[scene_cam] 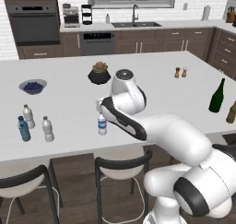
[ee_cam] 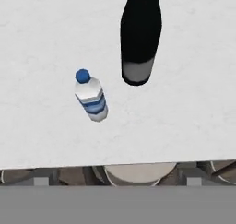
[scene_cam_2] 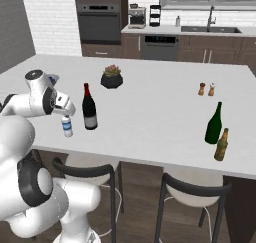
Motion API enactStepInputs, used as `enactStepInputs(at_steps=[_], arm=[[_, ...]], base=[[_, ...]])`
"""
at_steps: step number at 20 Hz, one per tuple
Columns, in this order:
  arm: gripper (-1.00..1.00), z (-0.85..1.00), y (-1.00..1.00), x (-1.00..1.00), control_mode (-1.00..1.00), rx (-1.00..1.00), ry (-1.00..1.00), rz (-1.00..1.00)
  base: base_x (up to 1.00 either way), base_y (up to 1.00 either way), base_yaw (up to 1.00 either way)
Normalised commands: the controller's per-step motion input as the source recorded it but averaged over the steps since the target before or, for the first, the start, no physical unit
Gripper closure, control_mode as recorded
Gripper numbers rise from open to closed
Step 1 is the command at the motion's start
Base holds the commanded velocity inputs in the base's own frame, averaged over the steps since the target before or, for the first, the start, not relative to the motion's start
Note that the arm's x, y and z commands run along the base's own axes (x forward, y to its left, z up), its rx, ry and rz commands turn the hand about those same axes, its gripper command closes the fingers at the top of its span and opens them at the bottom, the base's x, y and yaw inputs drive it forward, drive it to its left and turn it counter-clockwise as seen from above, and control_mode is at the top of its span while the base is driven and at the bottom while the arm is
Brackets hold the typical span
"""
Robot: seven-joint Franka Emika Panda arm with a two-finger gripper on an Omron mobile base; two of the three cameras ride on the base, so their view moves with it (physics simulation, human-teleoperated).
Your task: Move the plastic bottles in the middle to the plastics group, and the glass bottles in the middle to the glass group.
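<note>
While the tool (scene_cam_2: 64,109) hangs spread and empty above it, blue-labelled water bottle (scene_cam_2: 67,126) stands on worktop (scene_cam_2: 150,112) near edge, beside dark wine bottle (scene_cam_2: 89,108). Step: approach; next, descend and pinch.

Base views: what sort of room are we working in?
A home kitchen, rendered: a wall oven, a sink with tap under a window, and a white island counter with stools.

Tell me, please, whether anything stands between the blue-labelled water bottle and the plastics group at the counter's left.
Nothing visible does. Bare counter lies between the blue-labelled bottle and the plastics group; the dark wine bottle stands beside it, on the side away from the group.
</note>
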Motion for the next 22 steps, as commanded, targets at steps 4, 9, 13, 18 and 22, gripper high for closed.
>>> enactStepInputs(at_steps=[4,9,13,18,22], arm=[[-1.00,-0.08,-0.13,0.25,-1.00,0.05,0.01,0.00],[-1.00,-0.25,0.13,0.44,-1.00,0.07,-0.07,0.02],[-1.00,-0.30,0.33,0.35,-1.00,0.01,-0.01,0.00],[-1.00,-0.32,0.31,0.38,-1.00,0.00,0.02,0.00],[-1.00,-0.19,0.06,0.39,-1.00,0.00,0.07,0.00]], base=[[0.00,0.00,0.00],[0.00,0.00,0.00],[0.00,0.00,0.00],[0.00,0.00,0.00],[0.00,0.00,0.00]])
